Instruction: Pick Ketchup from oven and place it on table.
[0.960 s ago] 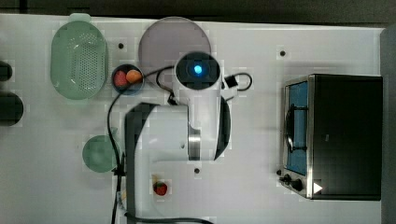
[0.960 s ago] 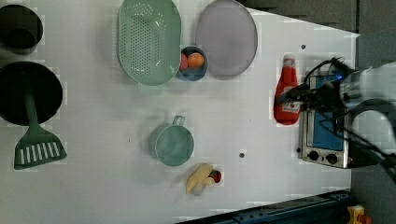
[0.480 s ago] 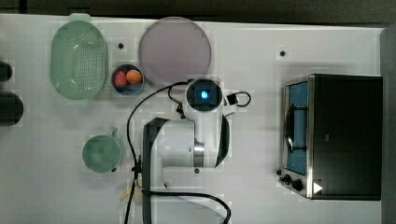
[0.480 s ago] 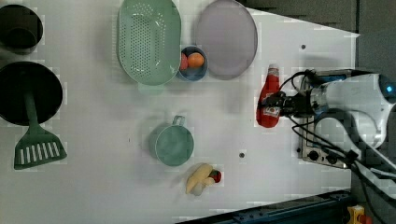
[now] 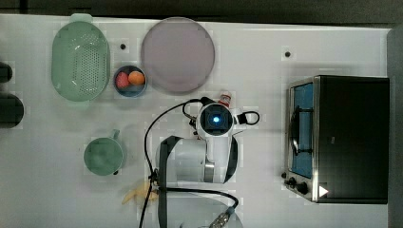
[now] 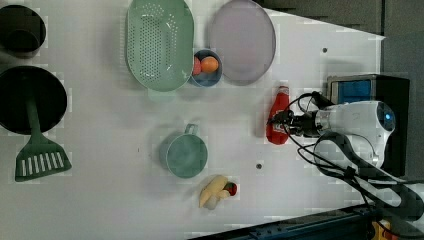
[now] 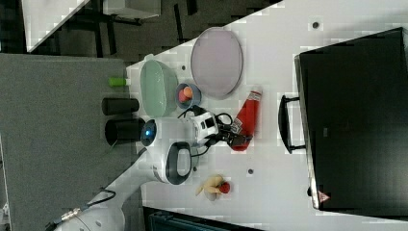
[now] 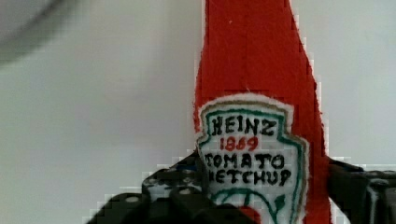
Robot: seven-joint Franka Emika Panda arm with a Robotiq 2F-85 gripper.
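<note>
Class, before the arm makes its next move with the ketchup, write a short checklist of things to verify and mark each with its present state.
1. Ketchup out of the oven: ok.
2. Ketchup over bare table, beside the lilac plate, not on it: ok.
3. Bottle bottom resting on the table: cannot tell.
4. Gripper jaws off the bottle: cannot tell.
5. Nearby clutter clear; green cup sits apart: ok.

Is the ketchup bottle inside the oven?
No, the ketchup lies on the white table, outside the oven.
</note>
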